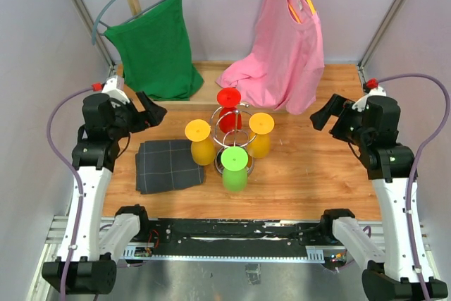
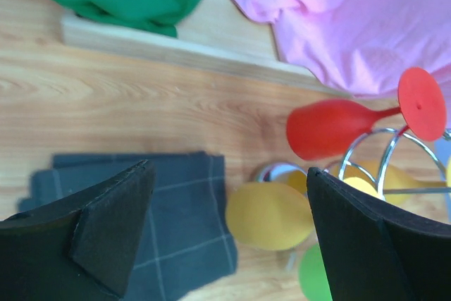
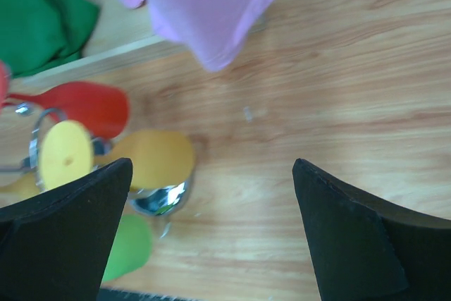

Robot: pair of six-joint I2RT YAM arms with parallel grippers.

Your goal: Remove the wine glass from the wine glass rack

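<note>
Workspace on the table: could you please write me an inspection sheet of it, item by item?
Surface: wooden table, no spill seen.
Job's things: wine glass rack mid-table; hung upside down on it a red glass, yellow glass, second yellow glass, green glass.
Clutter: folded grey cloth beside the rack.
Jaws: left arm and right arm both open, empty, clear of the rack.
Cables: purple cable looping by each arm.
Surroundings: green shirt, pink shirt on hangers behind.

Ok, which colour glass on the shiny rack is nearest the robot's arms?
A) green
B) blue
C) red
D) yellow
A: the green wine glass hangs on the near side of the wine glass rack, while the red wine glass hangs at the far side.
</note>
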